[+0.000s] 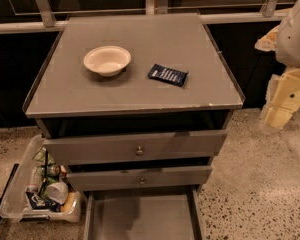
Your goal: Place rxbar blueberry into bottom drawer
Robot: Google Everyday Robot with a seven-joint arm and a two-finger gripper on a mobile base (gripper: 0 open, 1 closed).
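Speckled stone floor surrounds the grey cabinet [140, 34]. Our gripper [280, 111] hangs off the cabinet's right side, above its top. It is spread open. Nearest it on the cabinet top lies the rxbar blueberry [168, 75], flat and right of centre, apart from the white bowl [107, 60]. At the cabinet's foot the bottom drawer [145, 216] is open. We judge it best to come down from above, pinch the bar across its narrow width, and lift it clear of the top's raised lip.
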